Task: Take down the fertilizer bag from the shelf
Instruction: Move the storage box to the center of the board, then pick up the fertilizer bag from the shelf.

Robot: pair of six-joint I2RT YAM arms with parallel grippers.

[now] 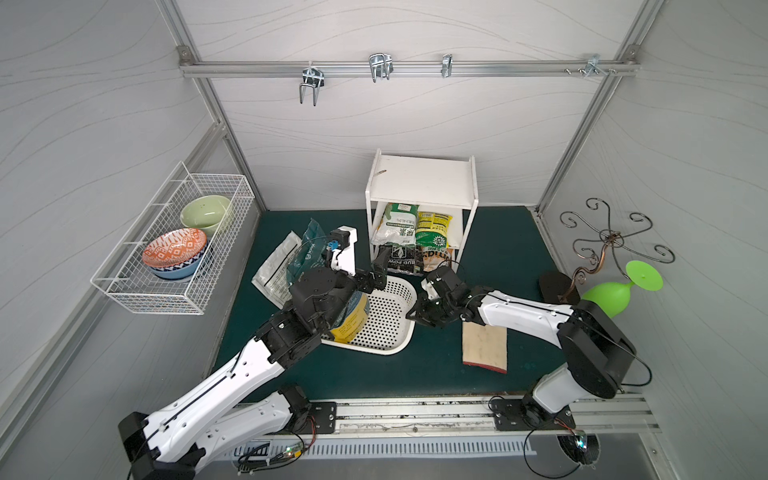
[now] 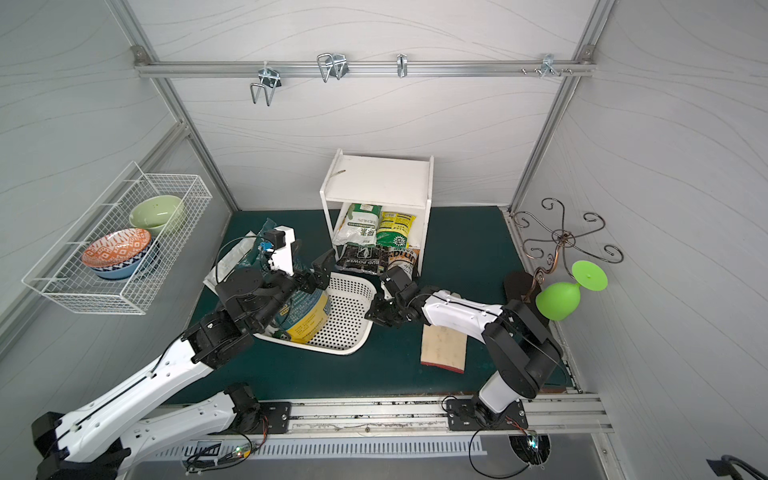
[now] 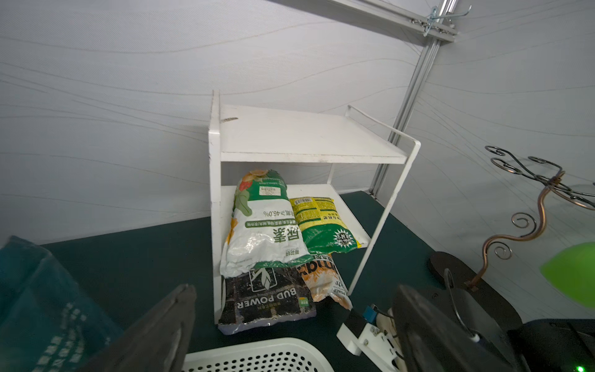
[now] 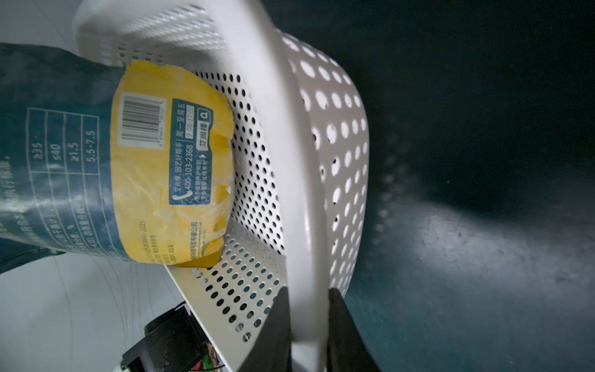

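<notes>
The white shelf (image 1: 422, 178) (image 3: 306, 135) stands at the back of the green mat, its top board bare. On its lower board lie a white-and-green fertilizer bag (image 1: 395, 226) (image 3: 267, 225) and a yellow-green bag (image 1: 433, 228) (image 3: 325, 225). A black bag (image 3: 267, 299) and an orange bag (image 3: 322, 280) lie below them. My left gripper (image 1: 370, 276) (image 3: 289, 338) hangs open in front of the shelf, holding nothing. My right gripper (image 1: 415, 313) (image 4: 307, 322) is opening at the rim of the white perforated basket (image 1: 386, 316) (image 4: 306, 161), which holds a teal-and-yellow bag (image 4: 145, 161).
Two more bags (image 1: 286, 266) lie on the mat to the left. A wire basket (image 1: 124, 291) with bowls hangs on the left wall. A board (image 1: 484, 347) lies near the right arm. A copper rack (image 1: 611, 237) carries a green goblet (image 1: 615, 291) at the right.
</notes>
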